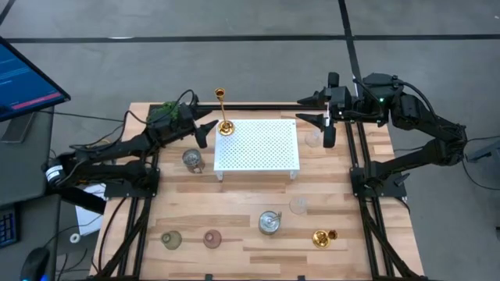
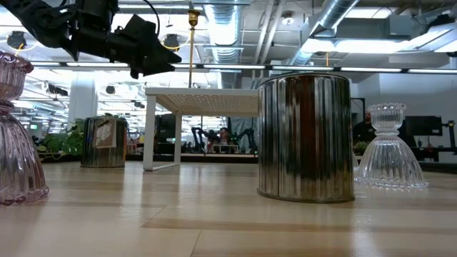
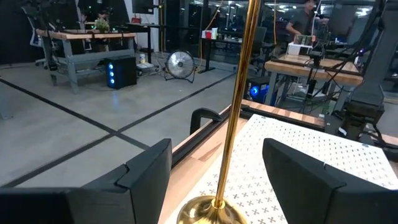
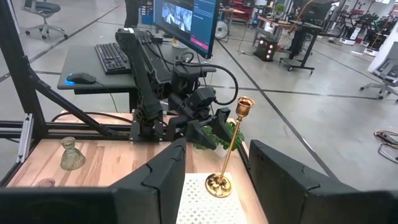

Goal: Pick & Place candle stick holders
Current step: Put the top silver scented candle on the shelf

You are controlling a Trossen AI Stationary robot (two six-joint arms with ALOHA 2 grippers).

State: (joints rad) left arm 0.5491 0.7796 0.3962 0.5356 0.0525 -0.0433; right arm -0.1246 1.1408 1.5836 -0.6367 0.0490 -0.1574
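The left wrist view most clearly showed the left gripper (image 3: 214, 180) released, its fingers either side of the tall gold candlestick (image 1: 223, 113) on the white stand (image 1: 258, 144). The right gripper (image 1: 307, 109), open and empty, hovered near the stand's far corner. Other holders stood scattered on the table (image 1: 234, 195), a silver cup (image 2: 305, 135) blocking the low view.

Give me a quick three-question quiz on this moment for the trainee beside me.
1. True or false: the tall gold candlestick stands on a corner of the white perforated stand.
2. Which pincer is nearest that candlestick? A) left pincer B) right pincer
3. Fill in: the left pincer's fingers are ____, on either side of the gold stem, not touching it.

Key: 1 true; 2 A; 3 open.
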